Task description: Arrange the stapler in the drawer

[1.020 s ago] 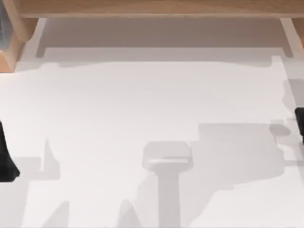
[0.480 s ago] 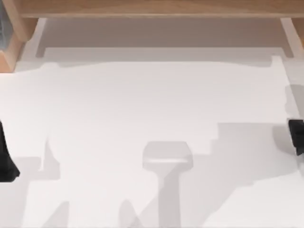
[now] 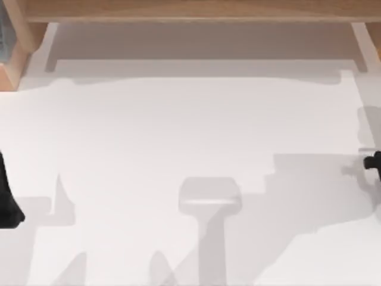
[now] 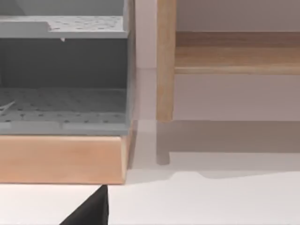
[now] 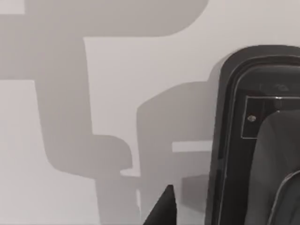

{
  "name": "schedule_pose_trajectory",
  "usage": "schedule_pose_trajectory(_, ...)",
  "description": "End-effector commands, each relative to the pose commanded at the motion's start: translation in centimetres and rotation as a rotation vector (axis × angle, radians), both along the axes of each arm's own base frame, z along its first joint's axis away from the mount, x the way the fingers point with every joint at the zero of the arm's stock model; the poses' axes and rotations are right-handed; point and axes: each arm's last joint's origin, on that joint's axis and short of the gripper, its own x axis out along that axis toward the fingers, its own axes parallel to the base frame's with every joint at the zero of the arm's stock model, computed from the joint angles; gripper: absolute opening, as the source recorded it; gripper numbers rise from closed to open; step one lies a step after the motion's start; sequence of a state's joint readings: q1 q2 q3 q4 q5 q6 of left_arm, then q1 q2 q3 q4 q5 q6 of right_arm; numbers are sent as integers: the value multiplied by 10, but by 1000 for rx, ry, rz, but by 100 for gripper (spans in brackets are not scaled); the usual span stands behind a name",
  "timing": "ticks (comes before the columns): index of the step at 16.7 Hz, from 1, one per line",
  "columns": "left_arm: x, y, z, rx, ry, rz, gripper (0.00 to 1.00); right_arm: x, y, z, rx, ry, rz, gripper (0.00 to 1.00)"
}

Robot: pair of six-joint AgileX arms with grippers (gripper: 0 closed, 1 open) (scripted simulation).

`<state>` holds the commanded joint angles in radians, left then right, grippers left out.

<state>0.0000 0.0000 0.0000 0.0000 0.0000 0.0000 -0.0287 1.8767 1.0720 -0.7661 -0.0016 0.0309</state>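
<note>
The stapler is a glossy black body lying on the white table in the right wrist view, with a dark part of my right gripper close beside it, apart from it. From above, the right gripper pokes in at the table's right edge. The drawer has a light wooden front and a grey perforated inside; it stands open in the left wrist view, and its corner sits at the table's far left. My left gripper rests at the left edge, short of the drawer.
A wooden shelf runs along the back of the table, resting on a wooden leg beside the drawer unit. A grey upper compartment sits above the drawer. Bare white tabletop spreads between the arms.
The dark part of my right arm at the right edge has shifted down and reaches slightly further in from the edge, and its shadow has moved with it. The left arm has stayed still.
</note>
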Motion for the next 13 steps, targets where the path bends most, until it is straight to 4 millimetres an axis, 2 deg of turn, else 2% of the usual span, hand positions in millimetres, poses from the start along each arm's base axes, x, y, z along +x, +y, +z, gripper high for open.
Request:
schedule_pose_trajectory(5, 0, 0, 0, 0, 0, 0, 100, 0, 0, 0, 0, 0, 0, 2)
schedule_pose_trajectory(13, 0, 0, 0, 0, 0, 0, 100, 0, 0, 0, 0, 0, 0, 0)
